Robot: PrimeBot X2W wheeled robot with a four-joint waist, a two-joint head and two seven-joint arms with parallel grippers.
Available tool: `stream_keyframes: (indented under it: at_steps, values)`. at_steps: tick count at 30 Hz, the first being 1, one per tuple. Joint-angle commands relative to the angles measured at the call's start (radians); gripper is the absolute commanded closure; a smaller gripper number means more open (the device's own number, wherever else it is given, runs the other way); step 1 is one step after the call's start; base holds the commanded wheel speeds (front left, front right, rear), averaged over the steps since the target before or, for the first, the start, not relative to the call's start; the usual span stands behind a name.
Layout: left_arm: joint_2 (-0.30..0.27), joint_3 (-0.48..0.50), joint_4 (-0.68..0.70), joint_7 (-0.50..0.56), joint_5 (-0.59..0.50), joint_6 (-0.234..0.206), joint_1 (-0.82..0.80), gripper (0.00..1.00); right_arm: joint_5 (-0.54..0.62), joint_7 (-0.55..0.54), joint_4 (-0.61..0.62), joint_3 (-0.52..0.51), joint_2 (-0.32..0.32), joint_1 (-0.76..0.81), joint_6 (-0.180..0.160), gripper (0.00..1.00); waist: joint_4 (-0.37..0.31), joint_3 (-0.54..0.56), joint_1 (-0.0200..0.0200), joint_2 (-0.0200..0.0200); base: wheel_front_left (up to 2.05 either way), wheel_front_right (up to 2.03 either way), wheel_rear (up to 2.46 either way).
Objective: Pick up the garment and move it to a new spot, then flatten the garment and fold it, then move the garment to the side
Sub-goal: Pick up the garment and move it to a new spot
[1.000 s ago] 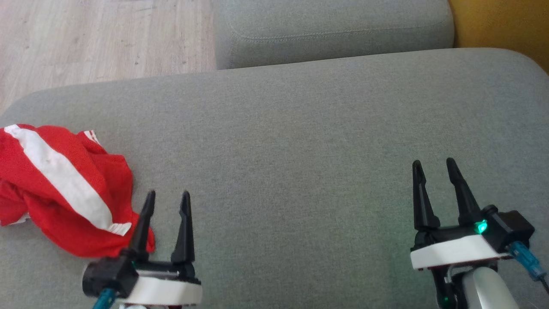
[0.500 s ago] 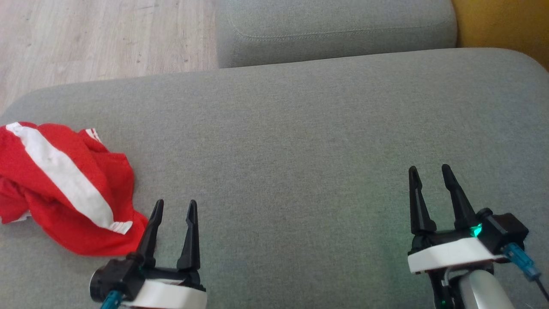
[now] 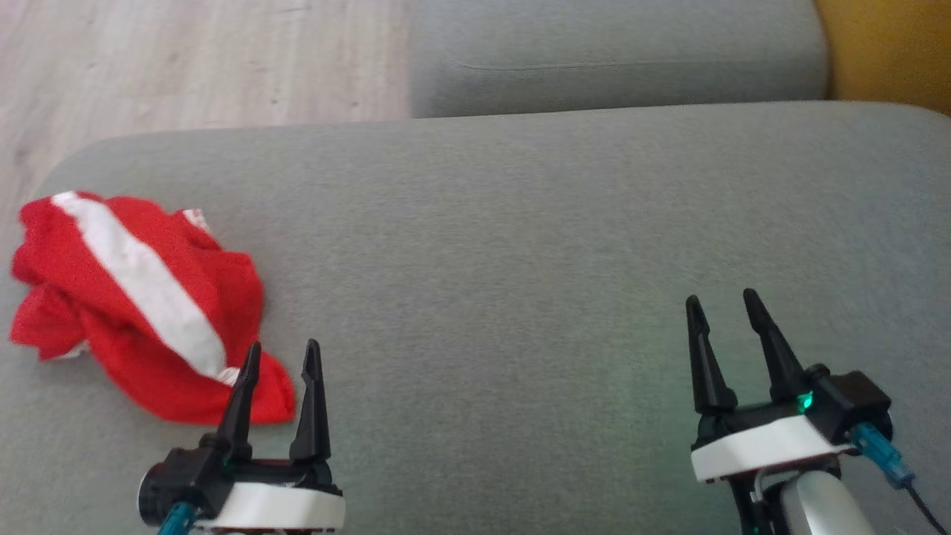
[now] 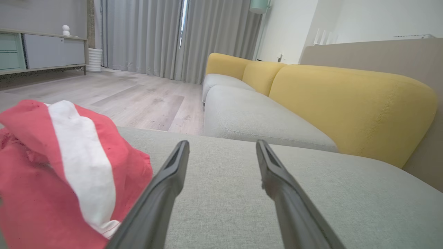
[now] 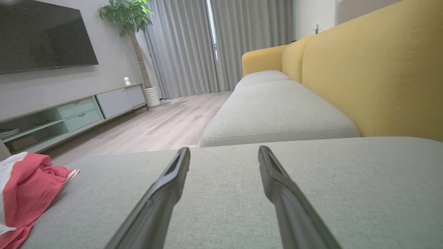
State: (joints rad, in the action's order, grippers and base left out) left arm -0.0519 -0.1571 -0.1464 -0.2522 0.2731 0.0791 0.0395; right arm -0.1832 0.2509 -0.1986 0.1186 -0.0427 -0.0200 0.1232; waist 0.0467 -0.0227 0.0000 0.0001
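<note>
Crumpled red garment with a white stripe, lying at the left end of a grey sofa cushion, left fingers spread apart and empty, just beside the garment's near edge, right fingers likewise spread and empty, well apart from it over bare cushion, pale wooden floor beyond.

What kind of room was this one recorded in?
Most likely a home living room, or a mock-up of one: a sofa with grey seats and yellow backs, a wall-mounted television above a low cabinet, and floor-length curtains beside a potted plant.
</note>
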Motion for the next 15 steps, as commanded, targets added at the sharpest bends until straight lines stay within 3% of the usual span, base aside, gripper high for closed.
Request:
stream_keyframes:
  at_steps: [1, 15]
  values:
    - [0.002, 0.041, 0.035, -0.01, -0.001, -0.007, -0.034, 0.0, 0.005, 0.011, 0.027, 0.027, -0.008, -0.01, 0.008, 0.0, 0.031, 0.009, 0.0, -0.0001, 0.0, 0.0, 0.0]
    - [0.002, 0.077, 0.046, -0.01, -0.017, -0.019, 0.012, 0.0, -0.021, 0.011, 0.016, 0.084, -0.008, 0.021, 0.008, 0.0, 0.223, 0.054, 0.0, -0.0001, 0.0, 0.0, 0.0]
